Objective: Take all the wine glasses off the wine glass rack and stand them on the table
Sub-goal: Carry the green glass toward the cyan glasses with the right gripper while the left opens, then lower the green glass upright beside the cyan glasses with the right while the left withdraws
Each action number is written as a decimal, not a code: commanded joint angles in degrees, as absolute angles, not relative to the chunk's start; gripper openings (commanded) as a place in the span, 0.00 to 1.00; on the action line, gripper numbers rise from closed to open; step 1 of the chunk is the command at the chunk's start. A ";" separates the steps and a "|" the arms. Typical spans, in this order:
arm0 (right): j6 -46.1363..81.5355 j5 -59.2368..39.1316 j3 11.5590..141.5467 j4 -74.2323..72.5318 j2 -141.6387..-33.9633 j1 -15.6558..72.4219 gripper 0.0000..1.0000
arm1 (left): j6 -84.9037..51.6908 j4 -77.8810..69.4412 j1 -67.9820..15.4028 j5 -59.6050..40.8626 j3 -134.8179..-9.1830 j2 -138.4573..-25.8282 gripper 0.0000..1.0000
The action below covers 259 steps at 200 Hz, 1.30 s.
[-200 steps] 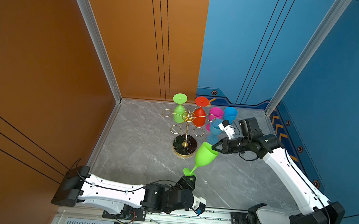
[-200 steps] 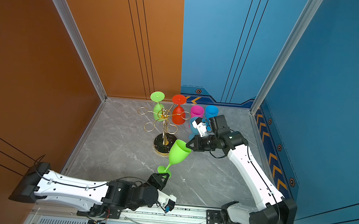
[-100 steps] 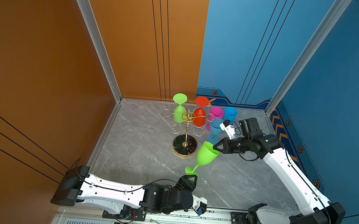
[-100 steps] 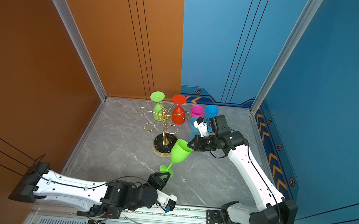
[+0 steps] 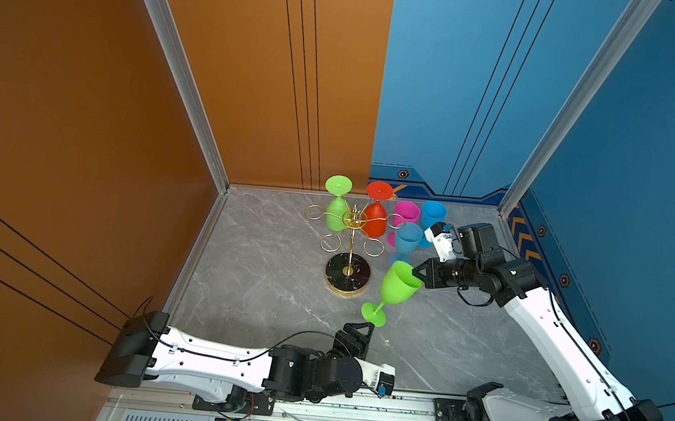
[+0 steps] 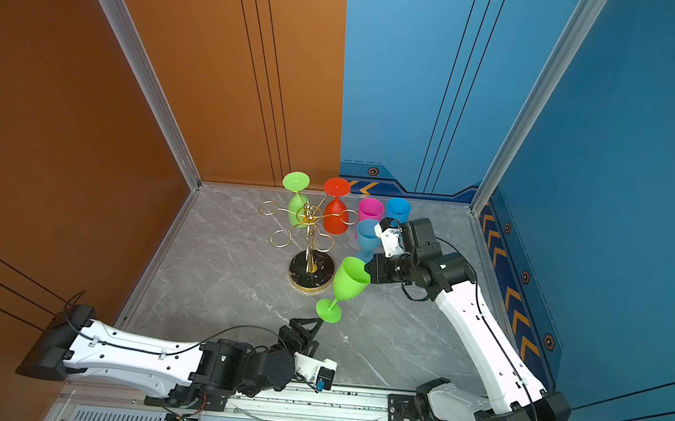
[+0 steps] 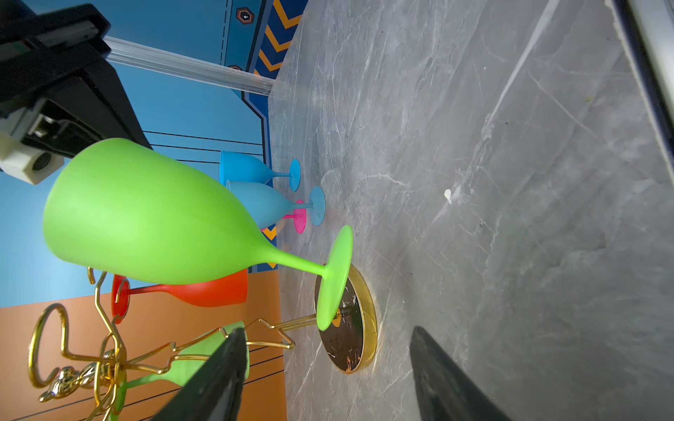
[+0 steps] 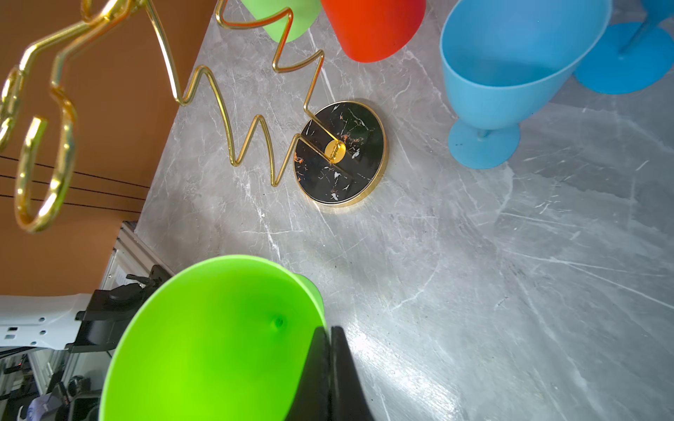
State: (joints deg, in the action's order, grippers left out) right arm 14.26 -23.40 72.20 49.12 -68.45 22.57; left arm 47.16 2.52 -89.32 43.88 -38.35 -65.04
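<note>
Lime-green plastic wine glass (image 5: 398, 283) (image 6: 348, 281) is off the gold wire wine glass rack with round black marbled base (image 5: 348, 273) (image 6: 309, 275), just beside the base on its right-arm side, between the two grippers. Long axis is tilted: mouth up and toward the right arm, foot low and toward the left gripper at the table's near edge. Right gripper (image 5: 417, 273) (image 6: 368, 270) is pinched on the rim, jaws nearly together with the wall between them. Right wrist view looks straight down into the bowl (image 8: 204, 339) and shows that pinch (image 8: 330, 350), one finger inside, one outside; top views only show the tips meeting the rim. Left gripper (image 5: 360, 330) (image 6: 309, 325) is spread wide and grips nothing. Left wrist view gives the side profile (image 7: 146, 215): bowl, stem and tilted foot just ahead of the spread fingertips (image 7: 325, 330), rack base (image 7: 346, 339) behind. The foot is clear of the grey marbled table (image 5: 263, 280). On the rack, hanging bowl-down: second green glass (image 5: 335, 213) and red glass (image 5: 375, 221). Standing beside it: pink glass (image 5: 405, 212) and two blue glasses (image 5: 433, 213).
</note>
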 commanded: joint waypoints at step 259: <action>15.79 12.92 76.60 46.63 -73.87 18.01 0.00 | -1.85 23.51 -73.13 49.55 -40.89 -48.02 0.91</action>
